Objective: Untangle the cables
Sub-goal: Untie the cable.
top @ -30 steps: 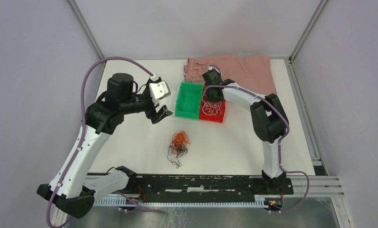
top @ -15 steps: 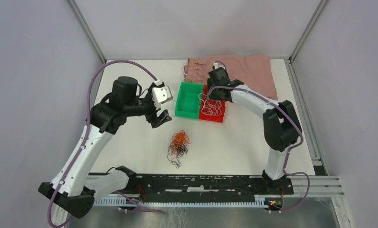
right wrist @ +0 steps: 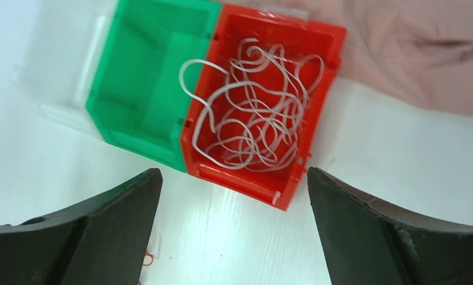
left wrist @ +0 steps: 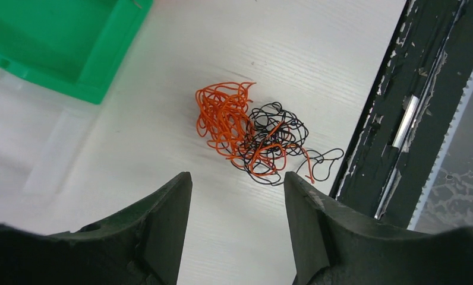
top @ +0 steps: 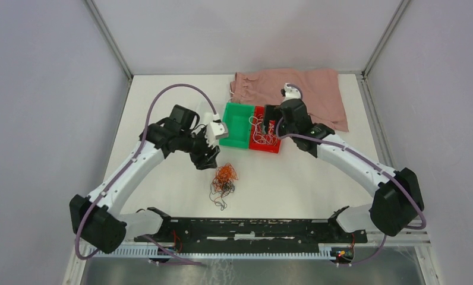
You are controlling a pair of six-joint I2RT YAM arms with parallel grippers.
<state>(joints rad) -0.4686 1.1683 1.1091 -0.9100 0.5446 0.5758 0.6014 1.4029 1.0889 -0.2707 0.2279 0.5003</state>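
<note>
Left gripper (left wrist: 237, 184) hovers with jaws spread and holding nothing over the orange and black tangle (left wrist: 252, 133) on the table (left wrist: 317, 47), likely lining up a pick. Right gripper (right wrist: 234, 175), also spread wide, hangs above white cables (right wrist: 252, 127) lying in the red bin (right wrist: 246, 183), beside a green bin (right wrist: 145, 101). Pink cloth (right wrist: 412, 53) lies behind; nothing seems to block either reach.

White tabletop (top: 163, 95). Far edge, right of centre: crumpled pink cloth (top: 317, 89). Just in front of it, centre: green bin (top: 233, 142) and red bin (top: 265, 147), side by side, touching. Toward near edge, centre: tangle of orange and black cables (top: 224, 180).
</note>
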